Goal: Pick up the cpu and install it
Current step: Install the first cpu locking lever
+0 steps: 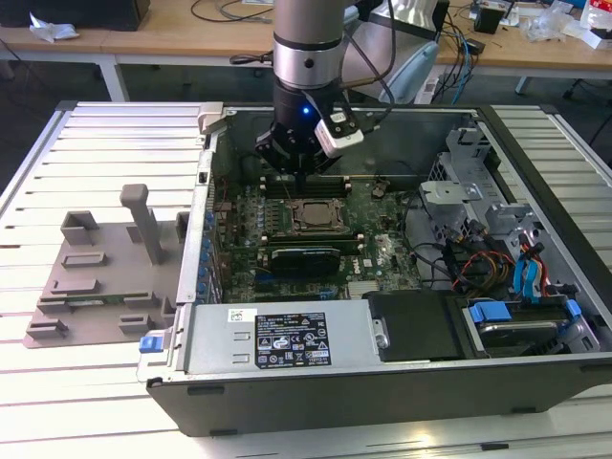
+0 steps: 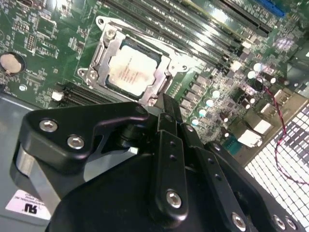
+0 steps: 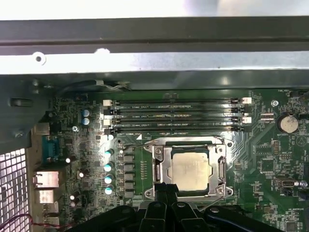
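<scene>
In the exterior view the gripper (image 1: 300, 178) hangs just above the socket (image 1: 312, 216) inside the open computer case (image 1: 382, 373), and in both wrist views the cpu (image 2: 129, 70) (image 3: 191, 167) lies seated in the socket, jaws pressed together, holding nothing.

Computer case (image 1: 266, 334): open, lying on its side on a slatted metal table (image 1: 96, 143).
Motherboard (image 1: 382, 206): green, flat inside the case.
Memory slots (image 3: 174, 116): four long black slots in a row, parallel.
Coin cell (image 3: 288, 123): round, silver, on the board near the slot ends.
Power supply (image 1: 287, 337): grey box with label, along the case's near wall.
Grey plastic tray (image 1: 96, 277): on the table at the exterior view's left, beside the case.
Drive bay cables (image 1: 521, 273): blue and red, at the exterior view's right.
</scene>
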`<state>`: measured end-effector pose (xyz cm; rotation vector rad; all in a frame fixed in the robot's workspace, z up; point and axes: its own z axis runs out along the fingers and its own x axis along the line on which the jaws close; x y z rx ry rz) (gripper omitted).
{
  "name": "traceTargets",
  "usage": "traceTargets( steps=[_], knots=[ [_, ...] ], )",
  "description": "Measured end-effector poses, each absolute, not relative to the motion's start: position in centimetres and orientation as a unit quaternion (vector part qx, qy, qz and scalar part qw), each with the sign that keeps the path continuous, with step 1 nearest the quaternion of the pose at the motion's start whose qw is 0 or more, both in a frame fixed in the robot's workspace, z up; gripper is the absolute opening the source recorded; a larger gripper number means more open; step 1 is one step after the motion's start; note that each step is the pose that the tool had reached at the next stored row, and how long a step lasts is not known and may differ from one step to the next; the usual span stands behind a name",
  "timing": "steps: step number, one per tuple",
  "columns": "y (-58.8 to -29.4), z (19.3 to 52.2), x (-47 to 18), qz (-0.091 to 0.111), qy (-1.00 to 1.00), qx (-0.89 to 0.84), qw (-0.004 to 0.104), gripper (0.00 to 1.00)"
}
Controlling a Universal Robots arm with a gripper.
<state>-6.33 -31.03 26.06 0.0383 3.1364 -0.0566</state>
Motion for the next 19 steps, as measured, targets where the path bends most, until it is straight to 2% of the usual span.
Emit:
traceTargets(
  steps=[19],
  knots=[
    [-31.0,26.5,-8.3,-0.018,1.0,0.012,0.004,0.11]
  ],
)
